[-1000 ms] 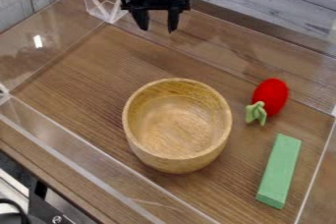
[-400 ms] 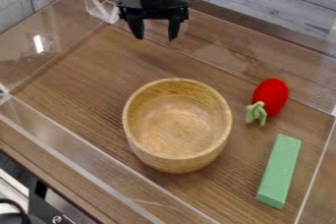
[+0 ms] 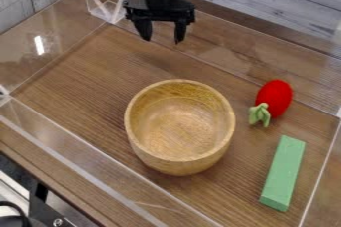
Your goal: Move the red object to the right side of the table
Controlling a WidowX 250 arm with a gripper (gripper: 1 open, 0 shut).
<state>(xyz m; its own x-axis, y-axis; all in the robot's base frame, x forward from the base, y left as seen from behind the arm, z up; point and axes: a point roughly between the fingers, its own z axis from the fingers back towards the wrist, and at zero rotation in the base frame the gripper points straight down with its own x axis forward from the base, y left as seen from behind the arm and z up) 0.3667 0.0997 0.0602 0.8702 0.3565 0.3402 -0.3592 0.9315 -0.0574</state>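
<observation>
The red object point(image 3: 272, 99), a small strawberry-like toy with a green leafy tip, lies on the brown wood-grain table point(image 3: 94, 72) near its right edge. My gripper point(image 3: 160, 34) hangs over the far left-centre of the table, pointing down, far from the red object. Its two black fingers stand spread apart and open, with nothing between them.
A wooden bowl point(image 3: 180, 125) sits in the middle of the table. A flat green rectangular block point(image 3: 282, 172) lies at the front right, just below the red object. Clear acrylic walls point(image 3: 54, 32) edge the table on all sides.
The gripper's fingers have stayed open. The hand has stayed in about the same spot over the far side of the table.
</observation>
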